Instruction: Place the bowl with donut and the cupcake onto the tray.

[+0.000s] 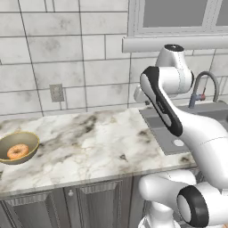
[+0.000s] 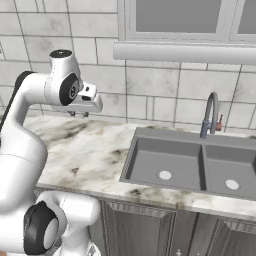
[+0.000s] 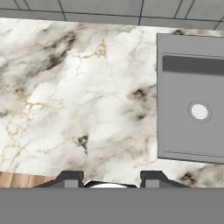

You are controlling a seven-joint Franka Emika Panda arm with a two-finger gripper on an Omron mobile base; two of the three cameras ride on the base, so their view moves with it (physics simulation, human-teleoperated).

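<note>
My pincer (image 3: pixel 108 177) hangs high over bare marble counter (image 3: pixel 78 100), its two dark tips spread apart with nothing between them, pointing straight down beside the left edge of the sink (image 3: pixel 192 96). I judge this the very start of the job: nothing is held, and I see neither tray nor cupcake from here. The bowl (image 1: pixel 18 147) sits far off at the left end of the counter, about midway between the wall and the front edge, with the donut (image 1: pixel 18 151) lying inside it. The next move, as I read it, calls for a long swing left, or driving the base that way, then a descent onto the bowl's rim without tipping the donut out. The arm stands folded, elbow low and back near the base, wrist level above the counter, forearm rising steeply from the base.
</note>
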